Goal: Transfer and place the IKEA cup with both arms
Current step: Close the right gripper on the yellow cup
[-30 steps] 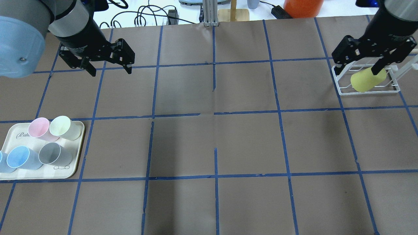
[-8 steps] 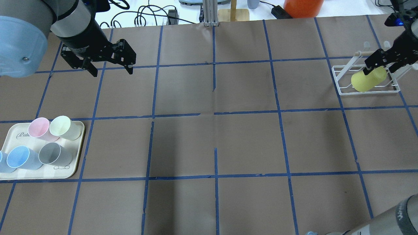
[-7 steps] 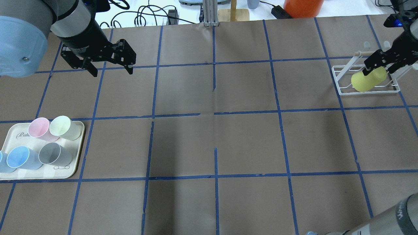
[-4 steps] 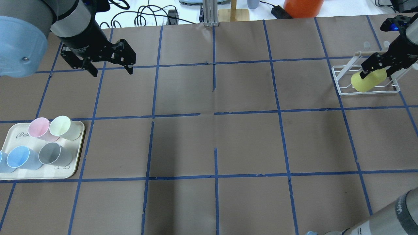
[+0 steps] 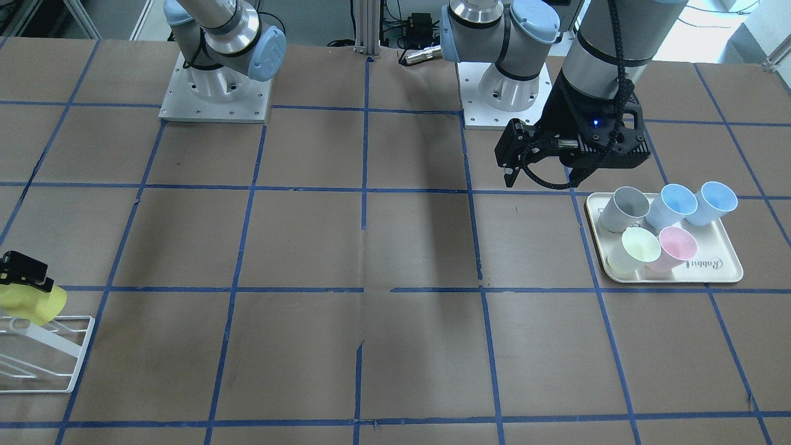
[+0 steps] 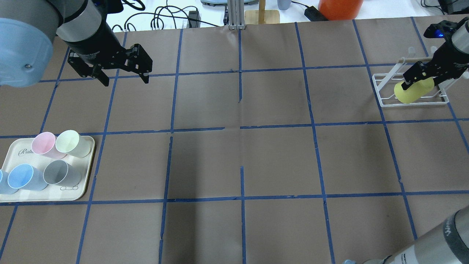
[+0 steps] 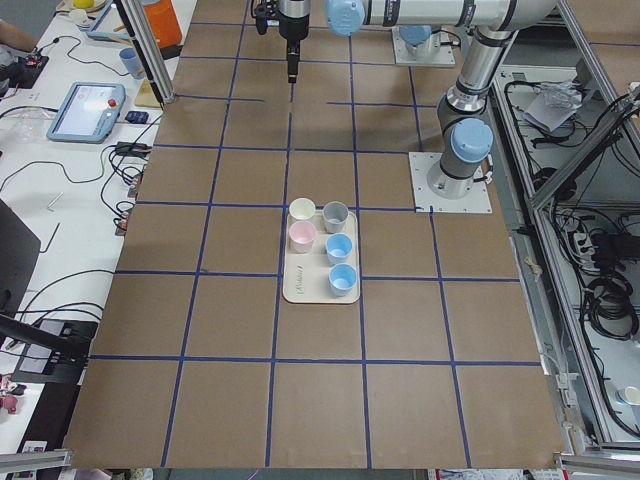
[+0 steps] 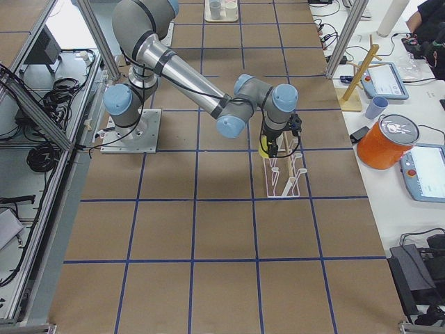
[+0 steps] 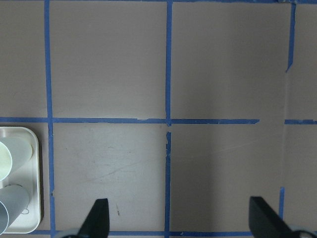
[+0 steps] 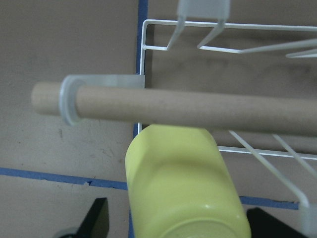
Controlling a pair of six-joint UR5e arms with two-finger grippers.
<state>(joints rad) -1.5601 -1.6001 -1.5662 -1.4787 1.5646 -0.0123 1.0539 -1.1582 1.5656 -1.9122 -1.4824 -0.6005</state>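
The bright yellow IKEA cup [image 6: 416, 93] lies on its side in a white wire rack [image 6: 384, 102] at the table's far right. It also shows in the front view [image 5: 28, 303] and the right wrist view [image 10: 183, 188]. My right gripper [image 6: 421, 82] is open, with one finger on each side of the cup and small gaps showing in the right wrist view [image 10: 183, 223]. My left gripper [image 6: 125, 81] is open and empty, and hovers over the far left of the table, behind the tray.
A cream tray [image 6: 84, 190] at the near left holds a pink cup [image 6: 43, 143], a pale cream-yellow cup [image 6: 69, 142], a grey cup [image 6: 58, 172] and blue cups [image 6: 22, 176]. A wooden rod [image 10: 198, 106] of the rack crosses just above the yellow cup.
My right gripper came down from above the rack, then slid a little to the left along the yellow cup. The cup and my left arm have not moved.
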